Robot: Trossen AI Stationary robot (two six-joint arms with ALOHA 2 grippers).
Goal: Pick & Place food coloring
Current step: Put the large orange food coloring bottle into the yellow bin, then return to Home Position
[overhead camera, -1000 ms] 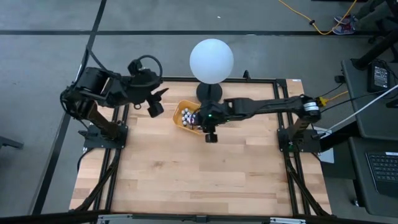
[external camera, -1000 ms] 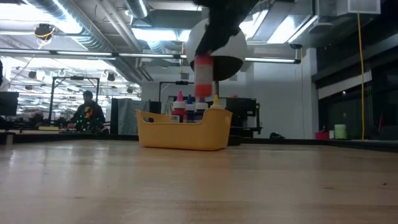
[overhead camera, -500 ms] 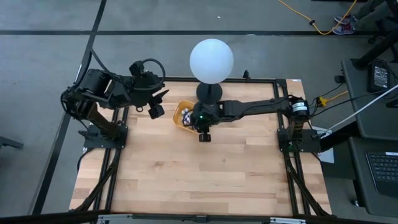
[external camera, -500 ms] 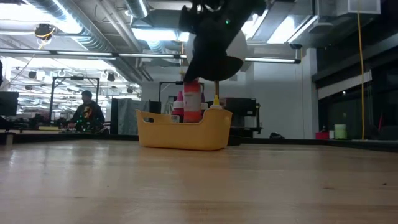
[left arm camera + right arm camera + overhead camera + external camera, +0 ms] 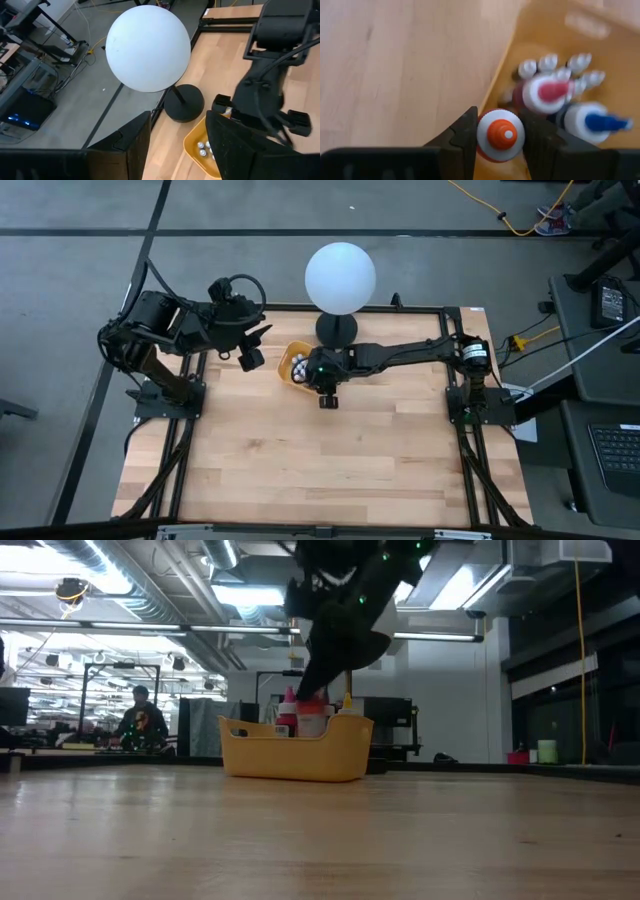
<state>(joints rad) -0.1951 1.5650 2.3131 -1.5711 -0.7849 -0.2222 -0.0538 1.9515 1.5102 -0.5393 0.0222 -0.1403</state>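
The food coloring, a set of tiny plastic bottles with coloured or whitish caps, is mostly gathered inside the yellow-orange rectangular plastic tray (image 5: 291, 366), which sits just on the 6 o'clock side of the black base of the big white globe lamp (image 5: 340, 276). Nearest in the right wrist view, the orange-capped bottle (image 5: 500, 135) is clamped between the 2 dark fingers of the right gripper (image 5: 500, 137), hanging just over the tray's rim on its wooden-table (image 5: 320, 450) side. Beyond it stand the red-capped bottle (image 5: 546, 93), the blue-capped bottle (image 5: 592, 120) and a cluster of whitish caps (image 5: 555, 67).

Judged from this, the placing is nearly done for this bottle: it is over or inside the tray but not released. I see no loose bottles on the table.

The low view shows the gripper reaching down into the tray with bottle tops (image 5: 292, 705) above the wall, but hides the grip. The high view alone places both arms: the left gripper (image 5: 248, 351) waits at about 9 o'clock from the tray, fingers apart and empty, as the left wrist view confirms.
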